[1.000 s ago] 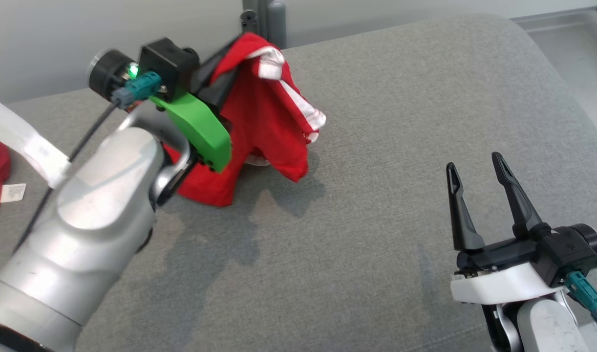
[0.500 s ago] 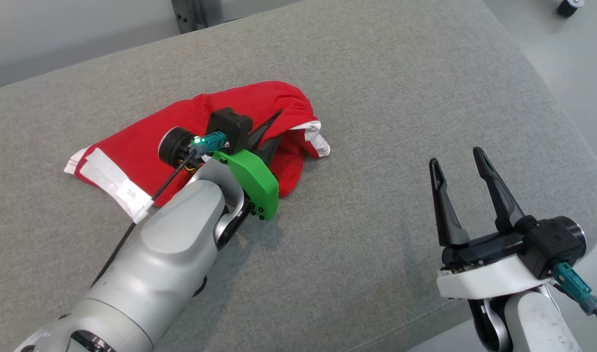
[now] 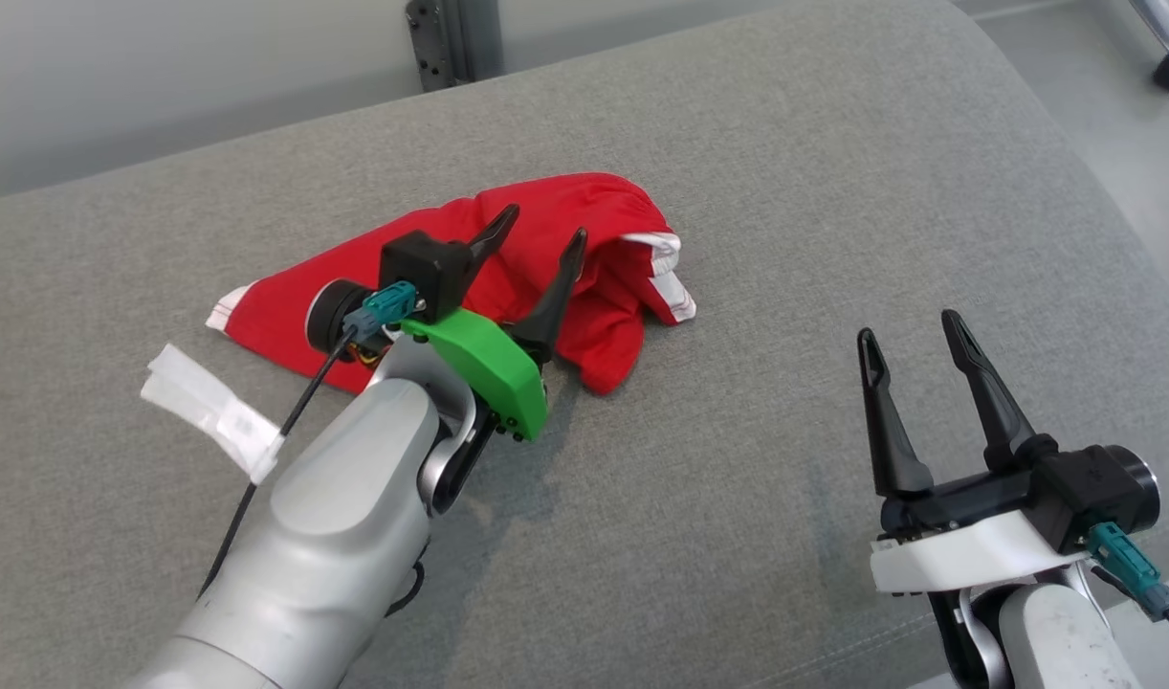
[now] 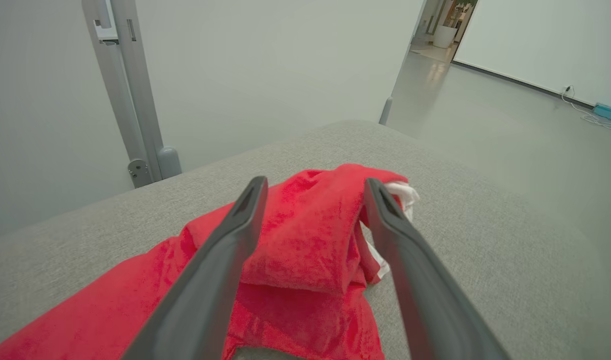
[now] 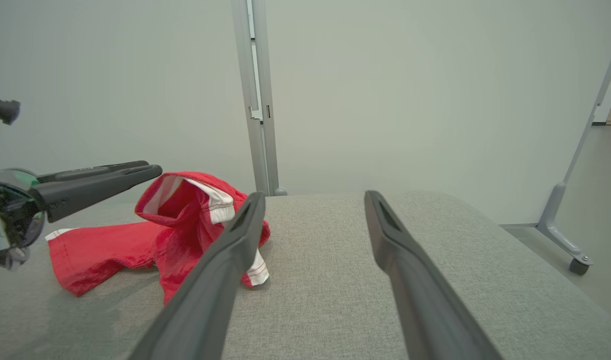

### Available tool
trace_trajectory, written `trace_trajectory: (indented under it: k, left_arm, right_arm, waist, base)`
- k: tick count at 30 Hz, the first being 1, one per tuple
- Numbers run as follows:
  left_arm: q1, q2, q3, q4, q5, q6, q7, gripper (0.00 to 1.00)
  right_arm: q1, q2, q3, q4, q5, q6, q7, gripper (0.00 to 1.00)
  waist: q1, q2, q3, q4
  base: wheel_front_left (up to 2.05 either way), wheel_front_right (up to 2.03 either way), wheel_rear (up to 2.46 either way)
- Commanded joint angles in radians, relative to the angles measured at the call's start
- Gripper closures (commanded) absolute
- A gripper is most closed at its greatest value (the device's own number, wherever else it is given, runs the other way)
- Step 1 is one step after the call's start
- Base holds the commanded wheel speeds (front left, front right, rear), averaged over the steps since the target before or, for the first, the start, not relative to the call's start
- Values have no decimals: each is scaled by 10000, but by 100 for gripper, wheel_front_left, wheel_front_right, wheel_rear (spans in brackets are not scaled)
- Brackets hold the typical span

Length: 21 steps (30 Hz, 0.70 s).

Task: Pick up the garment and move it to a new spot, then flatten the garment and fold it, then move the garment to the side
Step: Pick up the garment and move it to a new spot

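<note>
The garment (image 3: 613, 287) is a red piece with white trim, lying crumpled on the grey cushion (image 3: 738, 498). One end is bunched up and a flatter part trails to the left. My left gripper (image 3: 542, 224) hovers just over the bunched end, open, its fingers apart with nothing between them. In the left wrist view the garment (image 4: 305, 235) lies below and between the spread fingers of the left gripper (image 4: 315, 181). My right gripper (image 3: 908, 325) stands open at the lower right, away from the cloth. The right wrist view shows the garment (image 5: 185, 235) left of the right gripper (image 5: 314, 194).
A white tag (image 3: 211, 407) hangs on my left arm's cable. A grey post (image 3: 451, 38) stands behind the cushion. The cushion's rounded edge falls off to the floor (image 3: 1120, 144) at the right, where a frame's caster (image 3: 1168, 72) stands.
The left gripper brought the hanging garment down onto the cushion, then opened and let go. The head camera shifted. The right gripper stayed open.
</note>
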Motion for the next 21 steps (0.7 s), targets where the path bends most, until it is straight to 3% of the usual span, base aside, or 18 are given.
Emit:
trace_trajectory:
  k: [1, 8, 21]
  left_arm:
    - [398, 127, 271, -200, 158, 150, -9, 0]
    - [2467, 368, 1979, -1748, 957, 860, -9, 0]
    - [6455, 384, 4347, -4533, 2620, 1685, -10, 0]
  right_arm:
    - [120, -20, -92, 61, -119, 1, -31, 0]
    - [413, -17, -408, 233, -201, 1, -31, 0]
    - [928, -19, -648, 537, -110, 1, -31, 0]
  waist:
    - [1, -1, -659, 679]
    - [1, -1, -1303, 1469]
    - [1, -1, -2109, 2319]
  base:
    - [0, 0, 0]
    - [0, 0, 0]
    - [0, 0, 0]
